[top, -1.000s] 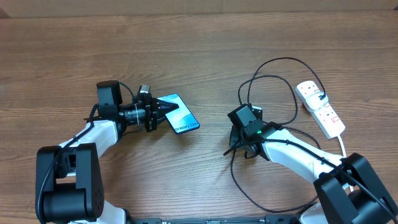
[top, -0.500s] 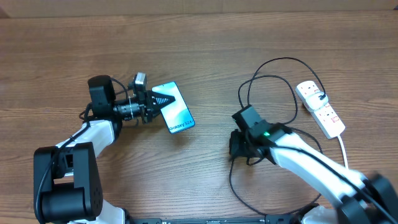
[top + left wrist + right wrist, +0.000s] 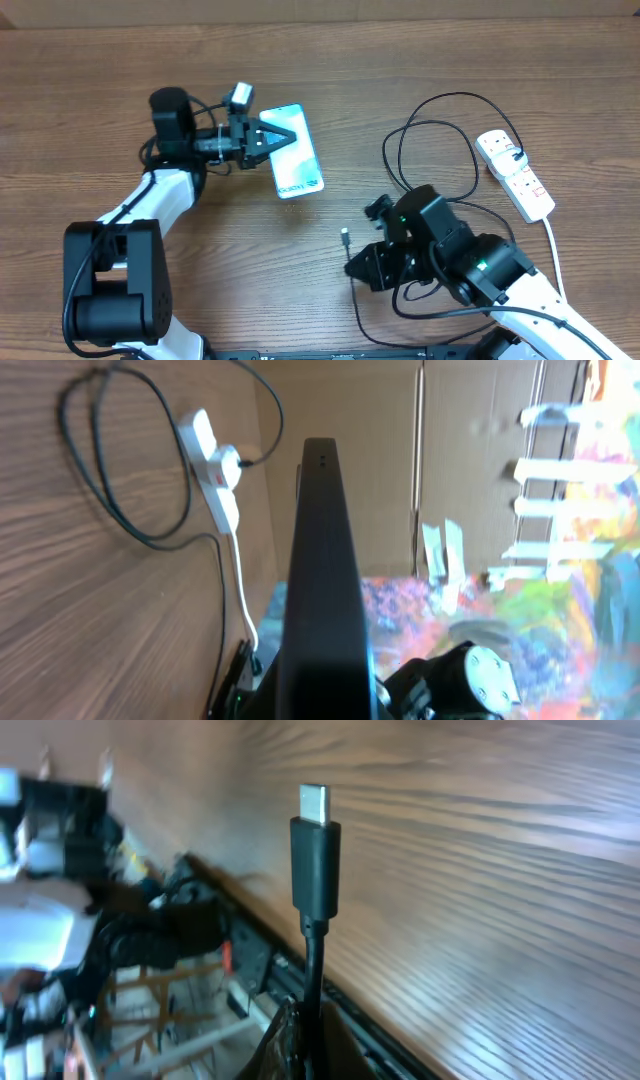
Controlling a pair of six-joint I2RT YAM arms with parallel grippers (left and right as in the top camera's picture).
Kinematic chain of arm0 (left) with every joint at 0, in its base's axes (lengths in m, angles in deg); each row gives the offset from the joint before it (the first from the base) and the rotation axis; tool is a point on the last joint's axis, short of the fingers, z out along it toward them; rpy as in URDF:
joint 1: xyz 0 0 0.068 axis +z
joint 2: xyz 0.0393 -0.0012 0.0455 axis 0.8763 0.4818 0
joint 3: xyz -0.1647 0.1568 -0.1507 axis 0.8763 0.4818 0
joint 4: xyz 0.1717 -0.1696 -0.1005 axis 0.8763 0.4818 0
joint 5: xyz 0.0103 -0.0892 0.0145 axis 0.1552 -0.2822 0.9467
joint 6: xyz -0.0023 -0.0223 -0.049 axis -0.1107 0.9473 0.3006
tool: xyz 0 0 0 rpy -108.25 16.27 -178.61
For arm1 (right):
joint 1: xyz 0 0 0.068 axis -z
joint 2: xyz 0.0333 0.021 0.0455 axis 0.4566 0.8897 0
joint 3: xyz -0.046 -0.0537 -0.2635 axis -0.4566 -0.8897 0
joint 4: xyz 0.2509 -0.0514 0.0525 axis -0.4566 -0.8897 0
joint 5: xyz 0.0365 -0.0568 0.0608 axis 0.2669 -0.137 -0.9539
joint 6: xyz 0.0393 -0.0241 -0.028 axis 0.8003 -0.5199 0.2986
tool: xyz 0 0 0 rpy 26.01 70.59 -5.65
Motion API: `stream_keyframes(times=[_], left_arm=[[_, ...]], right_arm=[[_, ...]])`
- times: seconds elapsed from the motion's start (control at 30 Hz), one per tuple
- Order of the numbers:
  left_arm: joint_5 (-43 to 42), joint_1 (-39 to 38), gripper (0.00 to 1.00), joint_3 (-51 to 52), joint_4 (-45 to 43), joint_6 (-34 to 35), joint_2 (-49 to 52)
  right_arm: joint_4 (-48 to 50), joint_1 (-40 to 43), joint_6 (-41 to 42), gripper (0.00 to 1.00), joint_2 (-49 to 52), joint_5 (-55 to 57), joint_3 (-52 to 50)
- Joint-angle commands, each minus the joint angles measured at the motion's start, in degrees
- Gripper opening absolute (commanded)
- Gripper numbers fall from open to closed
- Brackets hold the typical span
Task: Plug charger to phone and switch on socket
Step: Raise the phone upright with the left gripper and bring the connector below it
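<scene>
My left gripper (image 3: 262, 138) is shut on the phone (image 3: 295, 151) and holds it lifted off the table, screen up in the overhead view. In the left wrist view the phone (image 3: 322, 580) shows edge-on as a dark bar. My right gripper (image 3: 362, 268) is shut on the charger cable just behind its connector tip (image 3: 344, 237). In the right wrist view the connector (image 3: 315, 850) stands upright above the fingers, metal tip exposed. The charger cable (image 3: 440, 140) loops back toward the socket (image 3: 515, 174), a white power strip at the right with a black plug in it.
The socket's white cord (image 3: 551, 240) runs toward the front right edge. In the left wrist view the socket (image 3: 215, 470) and cable loops (image 3: 110, 470) lie on the wooden table, with cardboard beyond. Bare wood lies between the two arms.
My left gripper lifted and turned the phone, moving it up and right. My right arm swung toward the front, lifting the connector tip off the table and pointing it toward the back.
</scene>
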Motion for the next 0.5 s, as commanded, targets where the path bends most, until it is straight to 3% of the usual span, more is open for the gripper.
stream_keyframes(times=[0.0, 0.47], left_arm=[[-2.4, -3.3, 0.04, -2.2, -0.9, 0.8, 2.3], [-6.3, -3.7, 0.04, -2.2, -2.9, 0.2, 3.8]], right_arm=[[2.9, -4.0, -2.1, 0.04, 0.6, -3.9, 1.2], [12.7, -4.2, 1.6, 0.04, 6.6, -3.5, 1.2]])
